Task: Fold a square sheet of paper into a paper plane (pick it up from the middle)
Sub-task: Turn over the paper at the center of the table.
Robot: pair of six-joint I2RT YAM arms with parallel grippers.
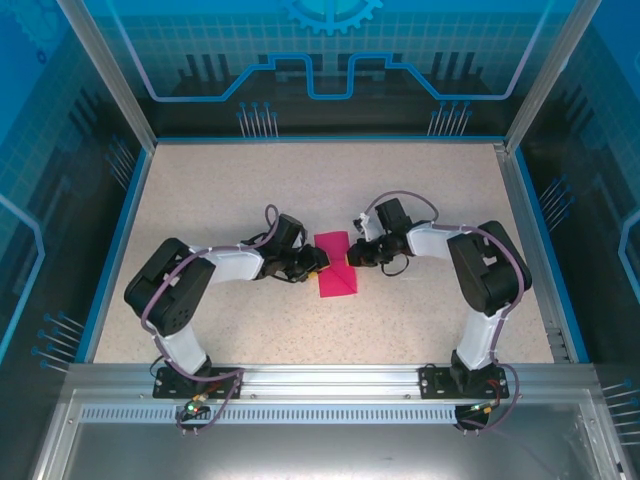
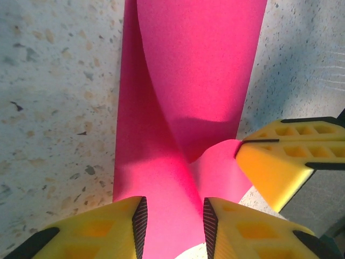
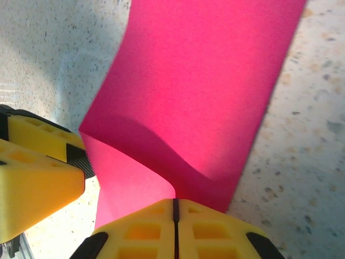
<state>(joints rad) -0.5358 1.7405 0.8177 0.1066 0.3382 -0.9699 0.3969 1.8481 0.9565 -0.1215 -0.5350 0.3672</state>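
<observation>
Folded paper (image 1: 337, 272) runs lengthwise far-to-near; right tool (image 3: 173, 204) pinches it; left tool (image 2: 173, 218) part-open.

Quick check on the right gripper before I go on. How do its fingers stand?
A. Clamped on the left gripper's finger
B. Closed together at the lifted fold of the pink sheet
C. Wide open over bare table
B: in the right wrist view the right gripper has its fingers pressed together with no gap, and the lifted fold of the pink sheet runs up into their tips.
</observation>
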